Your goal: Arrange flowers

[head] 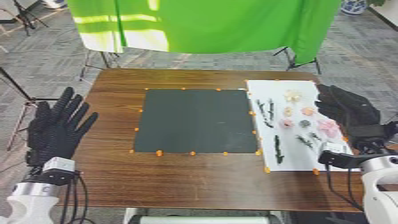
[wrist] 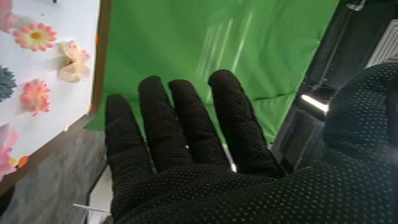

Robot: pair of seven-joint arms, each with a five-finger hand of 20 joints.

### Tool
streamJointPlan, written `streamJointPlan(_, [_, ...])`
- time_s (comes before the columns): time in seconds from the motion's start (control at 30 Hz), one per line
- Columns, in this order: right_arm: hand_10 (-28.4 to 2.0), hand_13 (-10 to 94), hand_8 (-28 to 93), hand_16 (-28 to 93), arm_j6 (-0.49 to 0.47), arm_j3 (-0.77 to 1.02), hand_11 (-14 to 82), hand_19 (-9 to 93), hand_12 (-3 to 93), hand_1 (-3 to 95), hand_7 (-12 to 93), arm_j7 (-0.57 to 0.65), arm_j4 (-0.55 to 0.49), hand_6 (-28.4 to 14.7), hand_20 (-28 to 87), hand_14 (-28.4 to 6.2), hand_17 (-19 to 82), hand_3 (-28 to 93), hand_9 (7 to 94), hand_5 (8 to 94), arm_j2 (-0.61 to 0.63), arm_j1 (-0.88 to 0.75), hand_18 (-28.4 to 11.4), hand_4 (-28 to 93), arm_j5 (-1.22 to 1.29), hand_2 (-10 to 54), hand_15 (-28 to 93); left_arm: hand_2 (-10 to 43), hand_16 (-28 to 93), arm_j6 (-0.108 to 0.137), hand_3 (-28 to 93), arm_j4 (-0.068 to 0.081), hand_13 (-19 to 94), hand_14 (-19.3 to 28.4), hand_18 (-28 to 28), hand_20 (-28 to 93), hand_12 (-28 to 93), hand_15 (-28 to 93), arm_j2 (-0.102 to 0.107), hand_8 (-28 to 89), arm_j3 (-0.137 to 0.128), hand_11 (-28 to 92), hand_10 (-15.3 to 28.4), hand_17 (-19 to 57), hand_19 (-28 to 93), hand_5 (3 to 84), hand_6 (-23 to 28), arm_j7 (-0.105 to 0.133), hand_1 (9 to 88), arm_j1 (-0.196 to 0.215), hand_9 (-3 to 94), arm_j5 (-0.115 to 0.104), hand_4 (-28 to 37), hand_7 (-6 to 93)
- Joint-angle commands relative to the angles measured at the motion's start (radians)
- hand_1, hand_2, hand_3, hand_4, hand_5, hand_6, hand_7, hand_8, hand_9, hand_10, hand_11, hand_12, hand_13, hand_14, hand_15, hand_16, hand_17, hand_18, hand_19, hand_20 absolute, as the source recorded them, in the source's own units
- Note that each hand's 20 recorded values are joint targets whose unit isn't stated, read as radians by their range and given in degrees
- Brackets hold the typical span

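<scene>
Pink and cream flowers (wrist: 35, 37), thin dark-green sprigs (head: 278, 149) on white rectangular sheet (head: 300, 163), three o'clock of dark square mat (head: 197, 120). Black-gloved right hand (head: 350, 107) at sheet's three o'clock edge, black-gloved left hand (head: 55, 132) at nine o'clock; fingers wide, both empty. Risk: flat sprigs may slip pinch; low sweep could drag close-set flowers.

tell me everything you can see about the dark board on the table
The dark board is a thin-looking, matte, dark grey rectangle, perhaps card or fabric. It lies flat on the brown wooden table, with small orange markers dotted along its edges. The white sheet with the flowers is close on its right.
</scene>
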Motion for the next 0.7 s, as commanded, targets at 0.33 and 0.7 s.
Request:
streamJointPlan(0.33, [-15.2,46,-10,17,-0.05,-0.018,5.5,41,10.5,13.7,9,0.406,-0.058,-4.8,25,-16.6,19,75,46.3,45.3,0.081,0.047,-20.4,-26,-0.405,4.6,15,15.0,-8,0.016,55,-0.011,9,9.1,10.5,6,2,8,-0.023,-6,0.004,7,10.5,-6.1,20,29.2,5.8,0.013,26.9,0.031,18.9,-0.03,-28.3,-0.8])
streamJointPlan(0.7, [-19.9,58,-13,17,-0.217,-0.189,35.1,71,22.1,20.8,27,0.726,-0.049,-6.5,23,-17.0,25,68,61.5,60.4,0.239,0.139,-23.4,-24,-0.897,-6.8,49,15.0,-8,0.06,60,-0.009,9,9.8,11.0,6,3,9,-0.019,-6,0.03,8,11.3,-6.3,21,30.5,6.4,0.024,24.3,0.025,20.7,-0.064,-28.3,-0.2])
